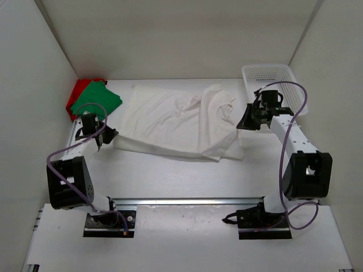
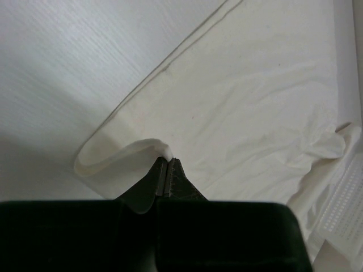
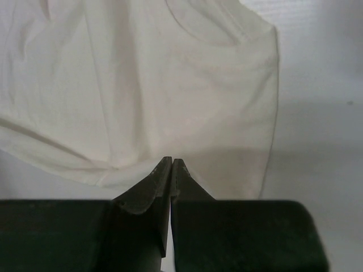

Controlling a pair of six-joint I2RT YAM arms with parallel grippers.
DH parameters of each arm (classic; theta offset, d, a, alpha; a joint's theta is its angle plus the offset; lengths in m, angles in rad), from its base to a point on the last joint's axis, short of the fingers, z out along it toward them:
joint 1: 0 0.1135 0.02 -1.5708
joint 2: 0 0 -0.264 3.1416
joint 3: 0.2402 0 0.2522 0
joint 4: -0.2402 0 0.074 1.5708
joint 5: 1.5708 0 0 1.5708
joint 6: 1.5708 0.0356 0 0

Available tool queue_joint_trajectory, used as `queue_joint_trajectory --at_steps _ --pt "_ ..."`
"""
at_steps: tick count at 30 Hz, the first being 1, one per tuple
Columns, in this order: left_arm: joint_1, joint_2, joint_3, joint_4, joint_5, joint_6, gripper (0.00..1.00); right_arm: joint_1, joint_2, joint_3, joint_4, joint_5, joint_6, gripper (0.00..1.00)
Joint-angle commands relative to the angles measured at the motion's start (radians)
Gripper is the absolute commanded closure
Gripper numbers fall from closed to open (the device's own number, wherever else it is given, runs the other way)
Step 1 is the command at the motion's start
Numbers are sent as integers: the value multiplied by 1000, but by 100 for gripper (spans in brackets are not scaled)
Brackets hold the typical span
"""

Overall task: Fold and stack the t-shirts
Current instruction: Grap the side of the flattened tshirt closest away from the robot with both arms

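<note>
While the white mesh basket stands at the far right corner of the surface, what shows of its inside is only its own white mesh, and the right arm crosses in front of its near wall and hides part of it. The white shirt lies spread and creased across the middle of the surface, outside the basket, its far right part bunched into folds. At the far left corner the green shirt lies on the red shirt and covers most of it, so only a red strip shows along the left and far edges. The left tool is closed at the white shirt's left edge, where a curl of cloth rises off the surface to its tips and a small white nub sits pinched between them. The right tool is closed too, tips together above the shirt's right edge; its own fingers hide whether any cloth is caught between them. In both wrist views the dark tool body blocks the lower part of the picture.
</note>
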Motion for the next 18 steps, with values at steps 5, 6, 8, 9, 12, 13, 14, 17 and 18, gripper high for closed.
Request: queue_joint_trajectory --at_steps 5,6,8,9,12,13,14,17,18 --pt "-3 107 152 73 -2 -34 100 -31 184 251 39 -24 -3 100" --pt "-8 129 163 74 -1 -34 100 -34 219 288 22 -29 -2 100" --pt "-2 164 182 74 1 -43 100 -43 282 351 10 -46 -5 100" --pt "-3 178 186 71 1 -44 100 -40 307 383 20 -43 4 100" --pt "6 203 183 79 -8 -43 100 -24 382 470 10 -30 -5 100" --pt "6 210 198 77 -2 -38 100 -13 421 512 2 -20 -6 100" --pt "6 216 202 80 -5 -35 100 -11 437 533 -15 -20 -12 99" --pt "-2 227 218 82 -16 -32 100 19 512 609 -30 2 -8 100" --pt "0 236 229 71 -17 -32 100 21 528 629 -36 5 -15 100"
